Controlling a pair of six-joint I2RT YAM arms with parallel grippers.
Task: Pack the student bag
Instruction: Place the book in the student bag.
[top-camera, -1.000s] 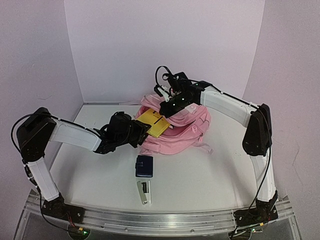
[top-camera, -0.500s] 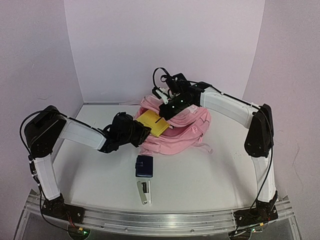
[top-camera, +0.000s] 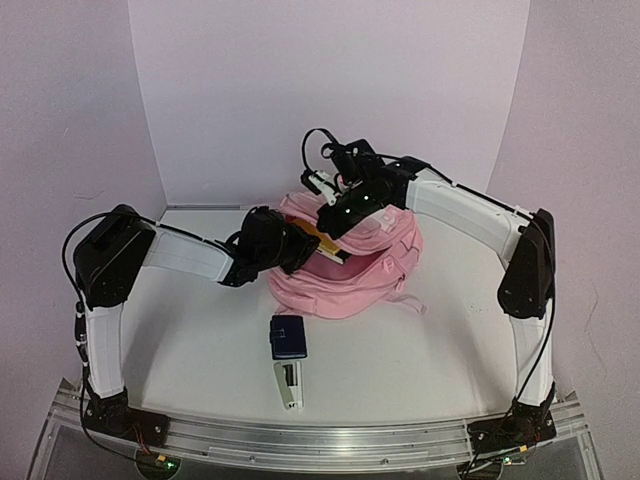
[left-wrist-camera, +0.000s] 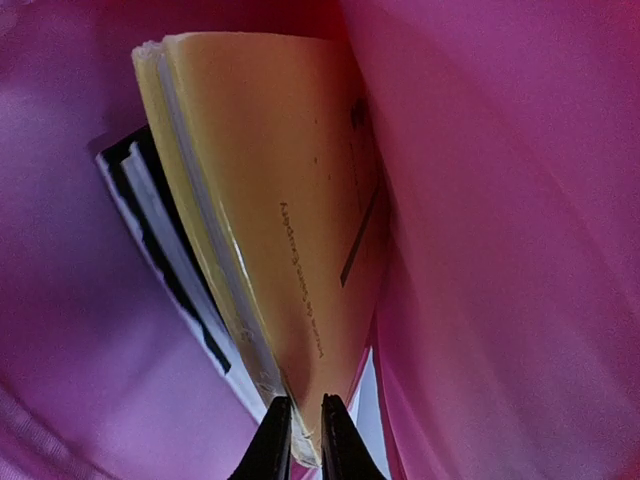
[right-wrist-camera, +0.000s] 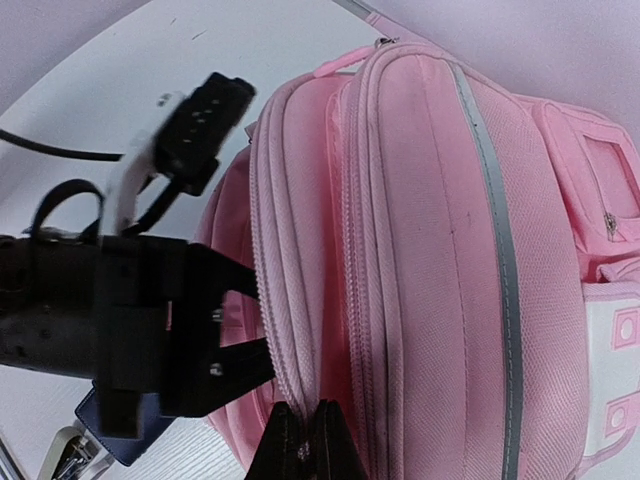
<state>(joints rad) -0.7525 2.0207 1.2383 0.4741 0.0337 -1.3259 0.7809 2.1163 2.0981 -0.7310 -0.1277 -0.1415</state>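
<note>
You see one pink student bag (right-wrist-camera: 430, 250) mid-frame, its zip edge pinched by your right gripper (right-wrist-camera: 305, 440), your left gripper (left-wrist-camera: 300, 440) clamping one yellow notebook (left-wrist-camera: 290, 200) inside it, with one navy case (top-camera: 289, 336) and one white stapler (top-camera: 288, 384) below.

Overhead, my light is even and soft, shadows faint. Inside the student bag (left-wrist-camera: 500, 200) my left wrist view is dim, magenta, blurred; right wrist view bright, sharper.

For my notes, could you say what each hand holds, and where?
Left hand: thin yellow paper notebook, by its near edge. Right hand: pink fabric backpack, by its zip seam.
</note>
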